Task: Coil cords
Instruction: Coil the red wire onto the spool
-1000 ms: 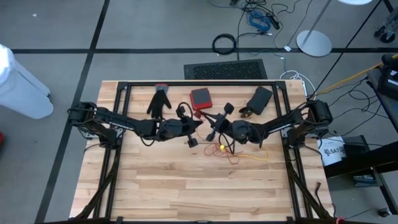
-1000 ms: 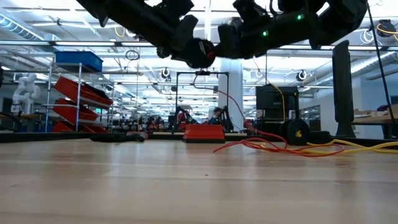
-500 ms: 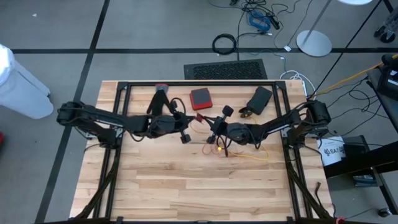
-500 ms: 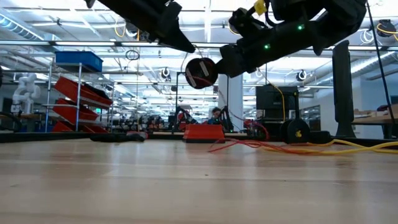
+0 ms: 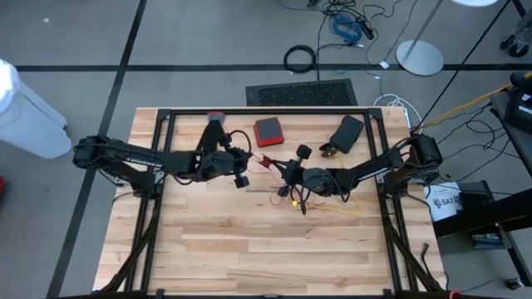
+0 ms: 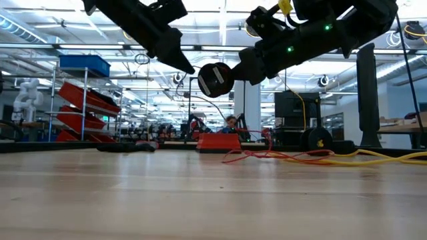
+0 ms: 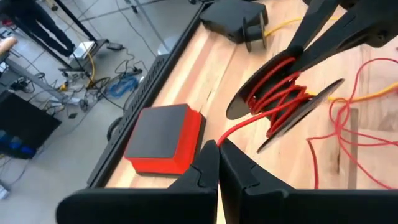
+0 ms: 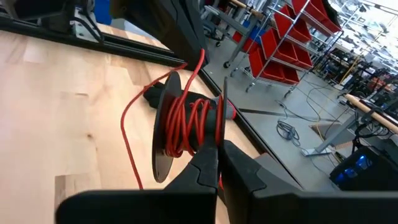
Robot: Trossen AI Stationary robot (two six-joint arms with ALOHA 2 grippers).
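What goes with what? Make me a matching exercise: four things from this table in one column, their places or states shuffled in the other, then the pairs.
Things
1. red cord
2. spool
3. red box
4. yellow cord

Places or states
A. lying loose on the table by the right arm
B. pinched in the left gripper
C. resting flat on the table, untouched
D. held off the table by the right gripper

Pairs: 1-B, 2-D, 3-C, 4-A

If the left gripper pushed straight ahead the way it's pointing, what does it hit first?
Probably the black spool wound with red cord, held by the right gripper. The left gripper is shut on that cord.
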